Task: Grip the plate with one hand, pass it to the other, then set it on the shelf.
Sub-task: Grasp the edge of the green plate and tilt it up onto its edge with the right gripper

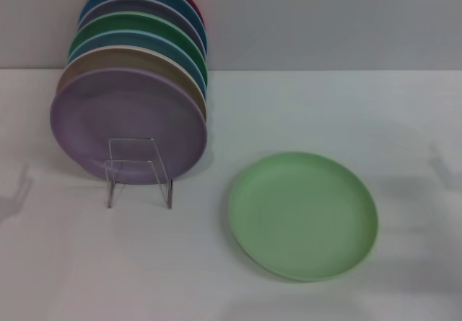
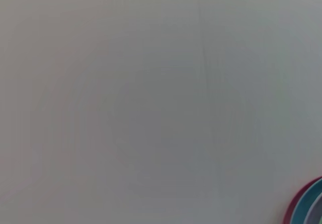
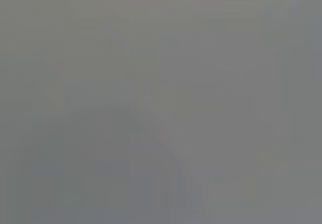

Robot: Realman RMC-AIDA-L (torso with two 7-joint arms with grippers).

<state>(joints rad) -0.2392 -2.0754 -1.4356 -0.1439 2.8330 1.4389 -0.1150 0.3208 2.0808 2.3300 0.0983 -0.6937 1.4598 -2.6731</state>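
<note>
The pale mint-green plate [image 1: 303, 215] lies flat on the white table, right of centre in the head view. The metal wire shelf [image 1: 138, 171] stands to its left and holds several plates on edge, with a lilac plate [image 1: 126, 122] at the front. Neither gripper nor arm shows in any view. The left wrist view shows only a pale surface and the red and blue rims of racked plates [image 2: 308, 204] in one corner. The right wrist view shows only plain grey.
Behind the lilac plate, the rack holds tan, blue, emerald-green, grey and red plates [image 1: 144, 25] in a row toward the back wall. The white table [image 1: 339, 112] reaches from the wall to the front edge.
</note>
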